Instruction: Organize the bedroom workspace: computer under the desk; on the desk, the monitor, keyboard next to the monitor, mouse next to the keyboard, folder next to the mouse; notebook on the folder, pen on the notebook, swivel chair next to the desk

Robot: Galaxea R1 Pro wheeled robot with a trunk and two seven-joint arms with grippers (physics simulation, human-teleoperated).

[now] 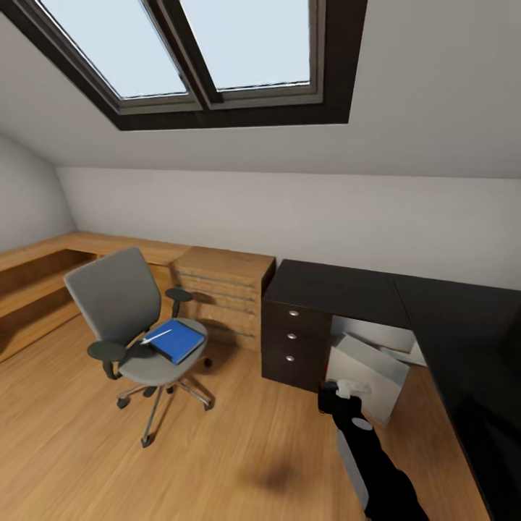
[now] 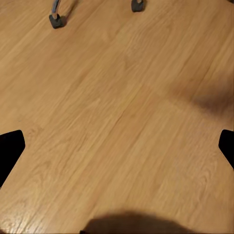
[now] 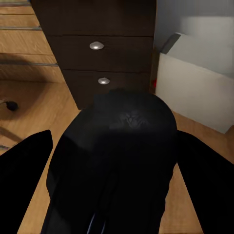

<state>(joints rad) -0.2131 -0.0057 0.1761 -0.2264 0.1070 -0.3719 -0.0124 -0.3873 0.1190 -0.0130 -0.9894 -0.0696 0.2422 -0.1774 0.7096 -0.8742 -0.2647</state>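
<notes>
No writing or brand can be read anywhere.

Nearest in the head view, the right arm reaches forward over the wood floor (image 1: 217, 456), its right gripper (image 1: 339, 396) near the front of the desk's drawer unit (image 1: 293, 336). The right wrist view shows what the head view cannot: the right gripper (image 3: 114, 146) pinches a rounded black lump, the mouse (image 3: 114, 161), between its two dark fingers (image 3: 24, 165), with two round silver knobs (image 3: 96, 46) of the drawers just beyond.

The left wrist view looks down at bare floor boards; the tips of the left gripper (image 2: 117, 146) sit at opposite edges of that picture, spread wide with nothing between them, and two black castors (image 2: 56, 20) lie beyond.

Farther on, the computer (image 1: 369, 380), a light-grey box, leans tilted under the desk (image 1: 340, 289), beside the drawer unit. The glossy black desk top runs along the wall and turns toward the camera at the right.

Left of the desk, the chair (image 1: 134, 318) stands apart from it on the floor. The blue folder (image 1: 177, 340) lies on the seat, and the pen (image 1: 155, 337) rests across the folder's far-left corner.

Behind the chair, a light-wood chest (image 1: 224, 289) and bench (image 1: 43, 268) line the wall under a dark-framed skylight (image 1: 202, 51).
</notes>
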